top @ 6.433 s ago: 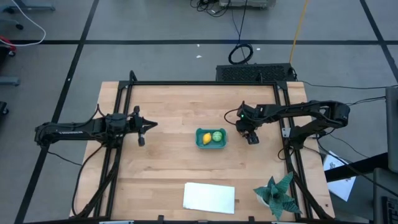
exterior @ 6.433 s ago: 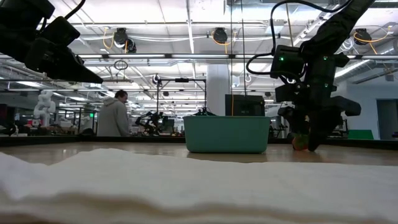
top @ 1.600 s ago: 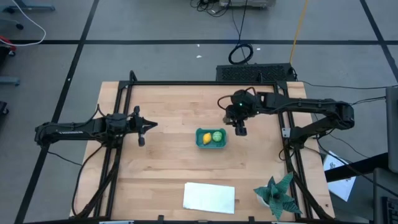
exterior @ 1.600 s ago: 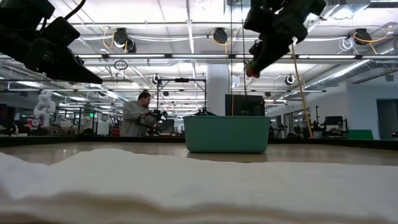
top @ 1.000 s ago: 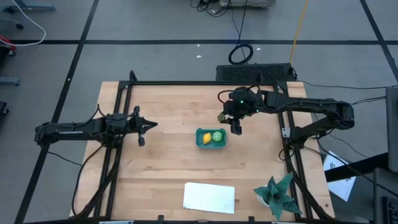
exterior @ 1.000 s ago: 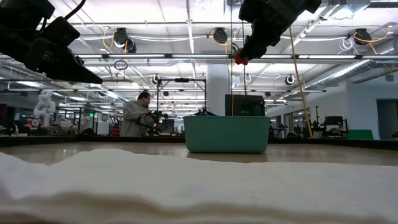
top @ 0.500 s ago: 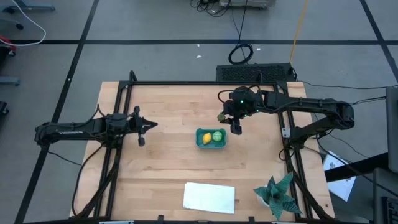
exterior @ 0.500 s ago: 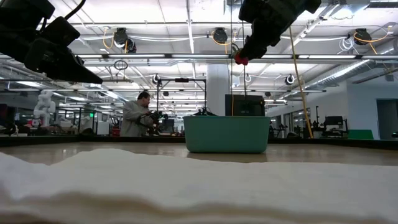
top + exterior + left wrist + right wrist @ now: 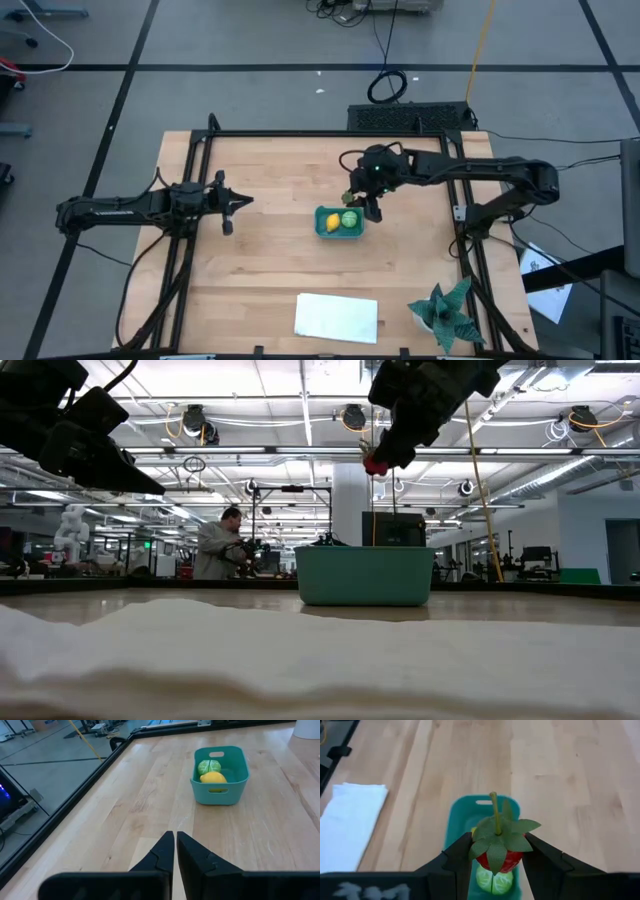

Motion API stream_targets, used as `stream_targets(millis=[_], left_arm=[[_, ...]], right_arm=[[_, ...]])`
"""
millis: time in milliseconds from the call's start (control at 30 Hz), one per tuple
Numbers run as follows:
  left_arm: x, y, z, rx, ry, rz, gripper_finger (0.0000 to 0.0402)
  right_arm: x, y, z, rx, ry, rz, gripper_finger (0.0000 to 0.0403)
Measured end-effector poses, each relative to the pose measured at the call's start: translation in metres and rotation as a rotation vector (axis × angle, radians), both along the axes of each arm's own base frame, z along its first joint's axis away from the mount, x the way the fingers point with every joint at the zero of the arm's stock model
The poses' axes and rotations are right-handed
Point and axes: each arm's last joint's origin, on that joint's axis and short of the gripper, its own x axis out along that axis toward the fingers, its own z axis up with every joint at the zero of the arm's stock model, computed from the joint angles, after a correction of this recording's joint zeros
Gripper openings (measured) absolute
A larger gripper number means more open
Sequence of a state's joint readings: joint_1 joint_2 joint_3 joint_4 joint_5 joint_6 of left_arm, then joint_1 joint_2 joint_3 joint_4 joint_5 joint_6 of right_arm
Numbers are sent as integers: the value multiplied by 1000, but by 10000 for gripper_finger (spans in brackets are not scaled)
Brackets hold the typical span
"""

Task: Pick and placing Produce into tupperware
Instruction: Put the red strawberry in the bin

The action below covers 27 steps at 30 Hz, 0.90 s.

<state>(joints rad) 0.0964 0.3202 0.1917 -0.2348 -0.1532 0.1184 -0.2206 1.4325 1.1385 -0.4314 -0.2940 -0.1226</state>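
Up close, right wrist view: right hand (image 9: 496,857) clamps a red strawberry (image 9: 498,851), leafy green cap and stem facing the lens, held above the teal tupperware (image 9: 454,826).
Grip: fingers (image 9: 457,857) narrowed to the berry's width, pressing its two flanks, nothing else touched.
Handling, my read: a light, stiff toy fruit with a smooth skin that might slip; the flanks below the leaves look the best hold, since the cap and stem seem too flimsy to take.
Tub contents: a light green ball (image 9: 493,881) shows under the berry; from the left wrist view it sits beside the yellow lemon (image 9: 213,778) inside the tub.
Centre of the high view: tupperware (image 9: 340,234) sits mid-counter (image 9: 270,170), right hand (image 9: 366,200) just above its upper right corner.
Low view, upper middle: strawberry (image 9: 376,464) hangs well above the tub's (image 9: 365,576) rim.
Left hand (image 9: 225,205): waiting at centre left of the high view, fingers pinched together, holding nothing.
Progress, I'd say: two pieces home, the last one not yet dropped.
Lower centre, high view: flat white cloth (image 9: 337,317), well apart from the tub.
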Motion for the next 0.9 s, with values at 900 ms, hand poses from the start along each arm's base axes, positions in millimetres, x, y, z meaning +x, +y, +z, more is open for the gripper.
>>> stream_targets(millis=[900], left_arm=[[0, 0, 0, 1, 0, 1, 26]], right_arm=[[39, -5, -17, 91, -64, 58, 141]])
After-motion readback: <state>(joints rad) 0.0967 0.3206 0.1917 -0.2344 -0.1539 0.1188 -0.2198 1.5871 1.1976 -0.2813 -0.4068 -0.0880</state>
